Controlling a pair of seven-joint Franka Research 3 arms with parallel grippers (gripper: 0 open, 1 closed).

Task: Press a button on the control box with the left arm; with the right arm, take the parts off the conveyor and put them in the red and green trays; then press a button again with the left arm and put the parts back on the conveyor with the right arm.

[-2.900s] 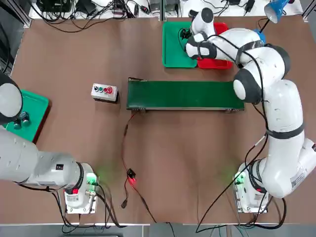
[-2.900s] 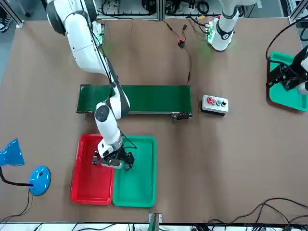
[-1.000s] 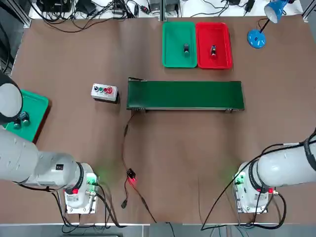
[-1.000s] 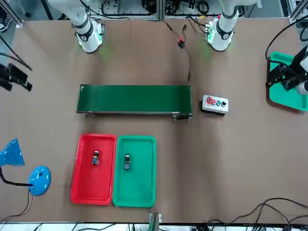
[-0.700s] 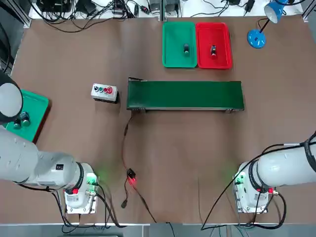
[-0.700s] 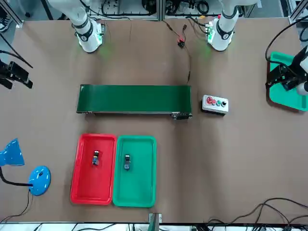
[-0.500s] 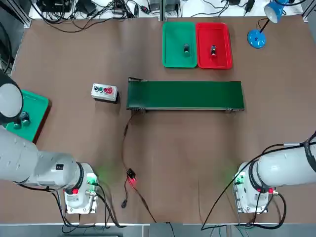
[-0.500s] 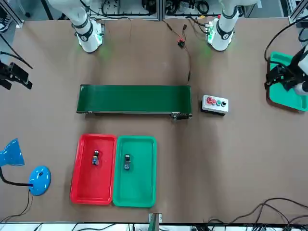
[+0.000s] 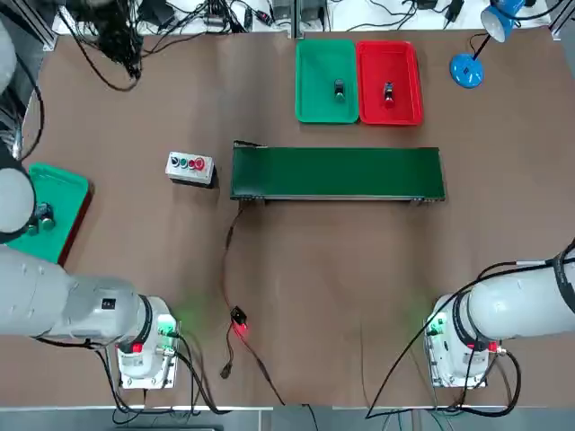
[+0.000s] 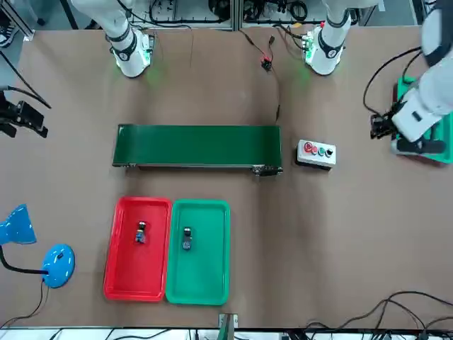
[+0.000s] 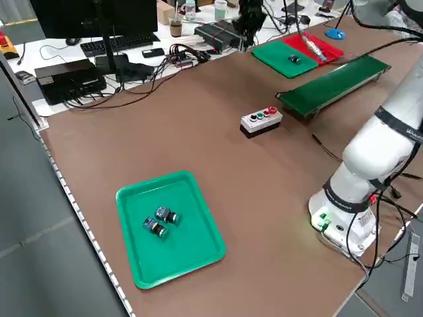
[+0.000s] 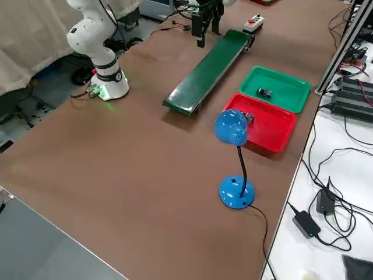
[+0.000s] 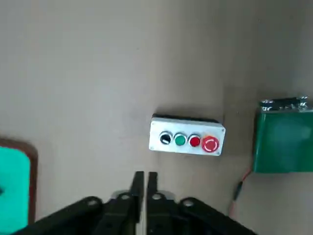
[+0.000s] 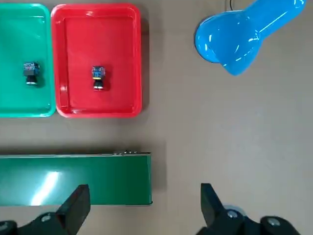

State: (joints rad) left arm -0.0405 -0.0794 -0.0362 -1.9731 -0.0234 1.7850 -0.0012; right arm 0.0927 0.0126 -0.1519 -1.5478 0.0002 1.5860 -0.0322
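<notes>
Overhead, the control box [image 9: 190,167] is sitting just left of the conveyor [image 9: 337,172], a narrow strip of bare table [image 9: 314,269] separating the two. The left gripper [image 13: 145,180] is hanging above the table with its fingers [image 13: 138,182] pressed together and holding nothing, the box lying past their tips and not touched. Open brown surface is lying on every side of the box except the belt side. At the far edge, the green tray [image 9: 326,79] and red tray [image 9: 388,70] are touching side by side, each carrying one small part [image 9: 339,88] near its middle, with a clear band between them and the empty belt. The right gripper [image 14: 142,200] is hovering over the belt's right end, fingers [image 14: 76,205] spread wide and empty. A blue lamp [image 9: 481,40] is standing at the far right corner. Another green tray [image 11: 168,228] with two parts is resting by the table's left edge.
</notes>
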